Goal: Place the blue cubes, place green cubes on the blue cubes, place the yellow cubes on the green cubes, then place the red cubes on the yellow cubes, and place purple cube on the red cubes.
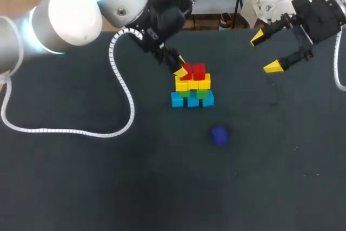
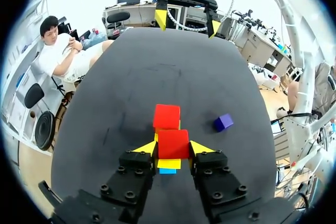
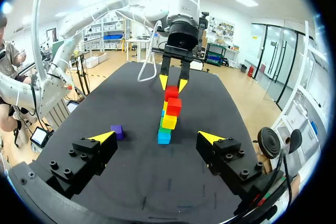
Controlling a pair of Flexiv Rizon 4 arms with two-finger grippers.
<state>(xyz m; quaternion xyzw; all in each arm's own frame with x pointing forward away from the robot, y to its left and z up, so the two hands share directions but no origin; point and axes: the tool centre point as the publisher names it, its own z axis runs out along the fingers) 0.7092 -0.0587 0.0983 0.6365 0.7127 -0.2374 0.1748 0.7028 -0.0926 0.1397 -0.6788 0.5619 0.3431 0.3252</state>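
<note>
A small cube stack stands mid-table: blue cubes (image 1: 193, 101) at the bottom, green cubes (image 1: 202, 93) on them, yellow cubes (image 1: 204, 83) above. Two red cubes form the top layer. My left gripper (image 1: 181, 70) is shut on the left red cube (image 2: 173, 141), its yellow tips touching both sides; this cube is tilted beside the other red cube (image 1: 199, 71). The purple cube (image 1: 219, 135) lies alone on the table in front of the stack, also seen as the purple cube (image 2: 223, 122). My right gripper (image 1: 266, 52) hangs open and empty at the back right, well away from the stack.
The dark table (image 1: 81, 187) carries only the stack and the purple cube. A white coiled cable (image 1: 121, 85) from my left arm loops over the table's left half.
</note>
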